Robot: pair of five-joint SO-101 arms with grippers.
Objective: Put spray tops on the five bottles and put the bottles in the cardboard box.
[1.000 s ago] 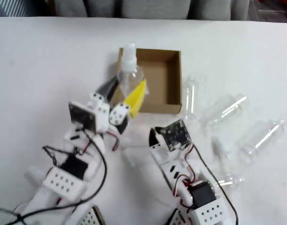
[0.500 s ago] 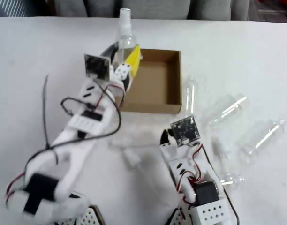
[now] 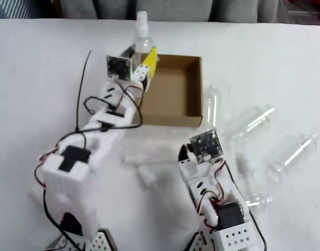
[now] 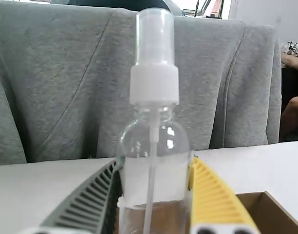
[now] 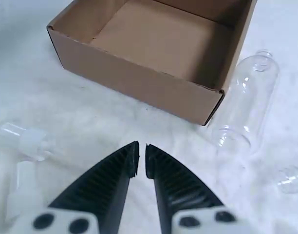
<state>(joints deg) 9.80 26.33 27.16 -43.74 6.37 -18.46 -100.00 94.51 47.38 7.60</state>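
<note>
The left gripper [image 4: 154, 168] holds a clear bottle [image 4: 154, 141] upright, with the grey finger on one side of its body and the yellow finger [image 4: 212, 200] on the other, both pressed against the plastic. A white spray top [image 4: 154, 63] sits on the neck of this bottle and its thin tube hangs down inside. In the high view the bottle is raised at the far left corner of the cardboard box [image 3: 170, 121]; whether it stands over the inside of the box or just beside the wall, I cannot tell. The right gripper [image 5: 141, 158] is low over the white table [image 3: 45, 63], near the front wall of the box, and its black fingers are almost together with only a narrow slit between them and nothing inside. One bottle without top [image 3: 210, 110] lies just beside the right wall of the box, and two more [image 3: 251, 121] [image 3: 290, 151] lie farther to the right. A loose spray top [image 5: 27, 141] lies on the table near the right gripper
</note>
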